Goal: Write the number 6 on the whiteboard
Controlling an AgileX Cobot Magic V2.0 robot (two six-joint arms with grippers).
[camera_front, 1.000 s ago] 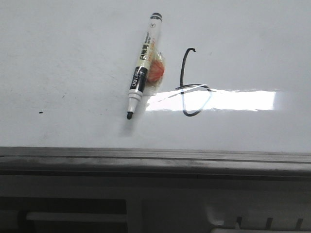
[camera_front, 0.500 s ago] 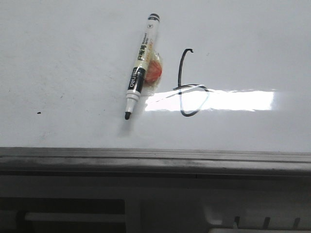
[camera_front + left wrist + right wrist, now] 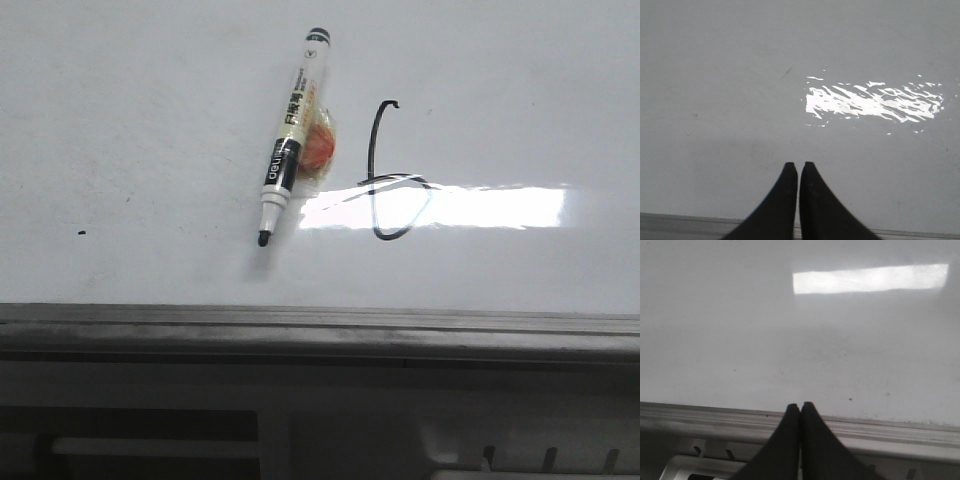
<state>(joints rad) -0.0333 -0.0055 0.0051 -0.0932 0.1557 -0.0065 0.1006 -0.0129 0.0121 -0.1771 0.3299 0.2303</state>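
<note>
The whiteboard looks glossy and smooth, its rail dull grey metal.

The marker and the number 6 sit in practically the same place as a second ago.

A marker lies uncapped and slanted, its white barrel printed with dark characters, a black band low on the body and a black end cap at the far end. Its black tip points toward the near side. Tucked against the marker's middle sits a small orange-red lump in clear wrapping. Well to the marker's left is a tiny black dot.
</note>
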